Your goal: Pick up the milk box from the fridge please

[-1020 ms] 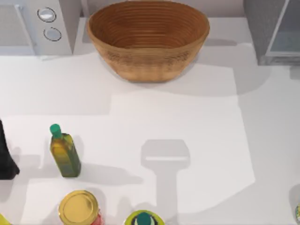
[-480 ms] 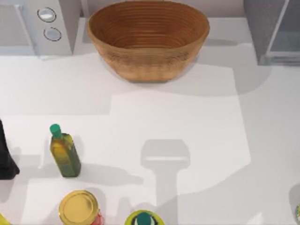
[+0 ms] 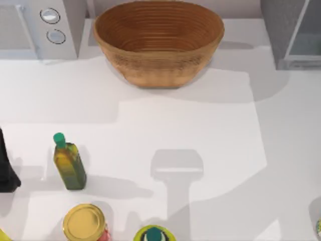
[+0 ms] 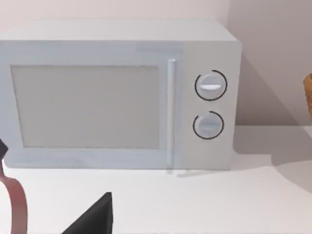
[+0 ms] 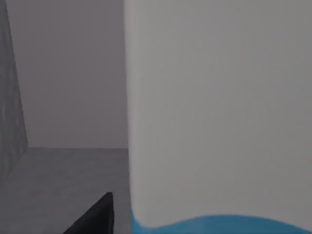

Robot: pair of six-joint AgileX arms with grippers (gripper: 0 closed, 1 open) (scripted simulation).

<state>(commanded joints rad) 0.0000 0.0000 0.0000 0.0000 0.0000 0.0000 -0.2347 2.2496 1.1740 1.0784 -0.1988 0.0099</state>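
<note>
Milk box inside fridge

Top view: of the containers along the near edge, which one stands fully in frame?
The oil bottle, yellow-green with a green cap. The gold-lidded jar and the green-capped one beside it are cut off by the edge.

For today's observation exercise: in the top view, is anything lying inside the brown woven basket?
No. The brown woven basket shows only its bare ribbed inside, with nothing resting in it.

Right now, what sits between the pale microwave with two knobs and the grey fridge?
The top view shows a brown woven basket between the pale microwave and the grey fridge.
</note>
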